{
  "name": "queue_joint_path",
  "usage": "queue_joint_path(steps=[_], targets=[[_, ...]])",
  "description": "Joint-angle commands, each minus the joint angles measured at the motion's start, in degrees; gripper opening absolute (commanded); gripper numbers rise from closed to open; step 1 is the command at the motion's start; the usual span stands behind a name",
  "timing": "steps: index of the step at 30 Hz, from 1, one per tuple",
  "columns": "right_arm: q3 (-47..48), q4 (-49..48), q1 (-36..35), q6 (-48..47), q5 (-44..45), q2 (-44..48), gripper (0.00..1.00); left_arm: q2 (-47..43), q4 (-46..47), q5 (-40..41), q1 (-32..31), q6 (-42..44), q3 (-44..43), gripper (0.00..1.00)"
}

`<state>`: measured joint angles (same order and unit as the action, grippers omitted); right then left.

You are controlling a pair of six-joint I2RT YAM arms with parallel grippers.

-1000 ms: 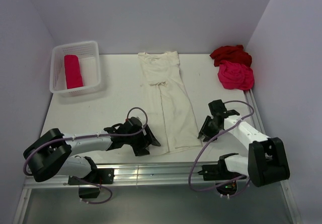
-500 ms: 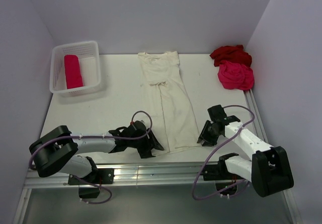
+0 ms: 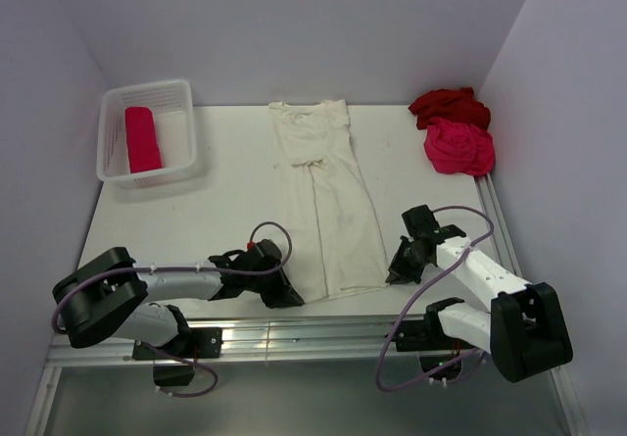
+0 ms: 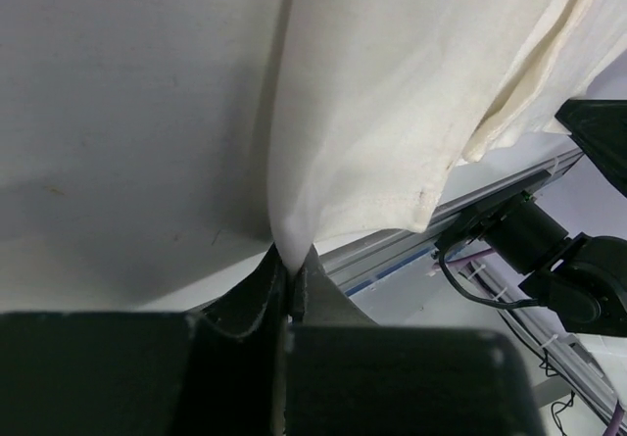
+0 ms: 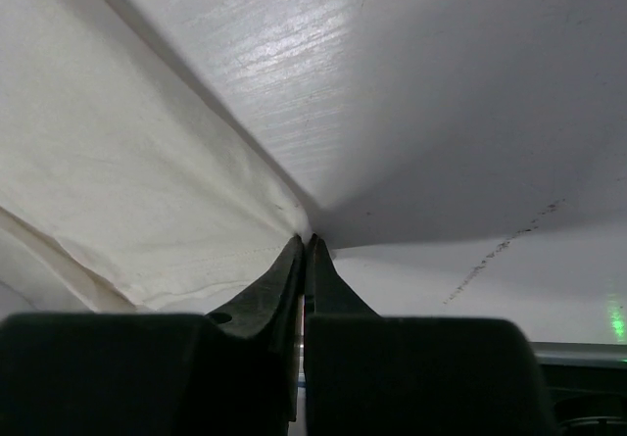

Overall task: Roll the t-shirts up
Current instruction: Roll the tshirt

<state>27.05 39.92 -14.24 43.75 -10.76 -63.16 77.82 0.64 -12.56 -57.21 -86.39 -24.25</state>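
A cream-white t-shirt [image 3: 328, 196] lies folded into a long strip down the middle of the table, its hem toward me. My left gripper [image 3: 291, 294] is shut on the hem's near left corner; in the left wrist view the cloth [image 4: 392, 113] runs down into the closed fingertips [image 4: 291, 265]. My right gripper [image 3: 393, 272] is shut at the hem's right edge, where the cloth [image 5: 127, 181] draws to a point at the tips [image 5: 305, 242]. A dark red t-shirt [image 3: 449, 106] and a hot pink one [image 3: 458, 148] lie bunched at the back right. A pink-red roll [image 3: 142, 139] lies in the basket.
The white mesh basket [image 3: 188, 127] stands at the back left corner. Grey walls close in the table on three sides. A metal rail [image 3: 294, 336] runs along the near edge between the arm bases.
Both grippers have shut on the cream-white t-shirt's hem. The left gripper slid slightly nearer, and the hem's left corner has drawn toward it.
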Motion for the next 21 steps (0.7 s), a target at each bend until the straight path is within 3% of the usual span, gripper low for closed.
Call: queue_joint_path(steps=[1, 13, 21], targets=[[1.4, 3.9, -1.3, 0.7, 0.6, 0.1, 0.00, 0.1, -2.7, 0.0, -0.4, 1.6, -2.5, 0.00], [6.5, 12.7, -2.2, 0.1, 0.3, 4.5, 0.00, -5.8, -8.7, -3.1, -0.4, -1.4, -4.7, 0.00], [13.4, 15.5, -2.1, -1.1, 0.7, 1.4, 0.00, -7.2, -10.4, -3.4, -0.2, -5.1, -7.6, 0.00]])
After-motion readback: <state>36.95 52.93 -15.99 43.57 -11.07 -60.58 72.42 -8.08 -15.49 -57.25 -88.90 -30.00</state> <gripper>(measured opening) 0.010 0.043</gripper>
